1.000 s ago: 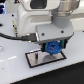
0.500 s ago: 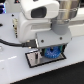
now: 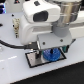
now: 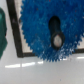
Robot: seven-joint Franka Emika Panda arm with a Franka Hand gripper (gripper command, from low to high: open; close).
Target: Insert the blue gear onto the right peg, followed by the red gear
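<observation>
Hovering low over the grey plate [image 3: 37,61], the gripper [image 3: 50,49] has the blue gear [image 3: 51,54] between its fingers; grip width unclear. Gear lies on the plate toward the exterior view's right, apparently seated on a peg. Red gear unseen, outstanding

A robotics lab bench was shown. A white robot arm [image 3: 47,20] was mounted over a plain white tabletop [image 3: 15,67], where a grey plate with a black border [image 3: 34,61] was laid as a test fixture. Black cables [image 3: 10,44] were seen at the exterior view's left.
</observation>
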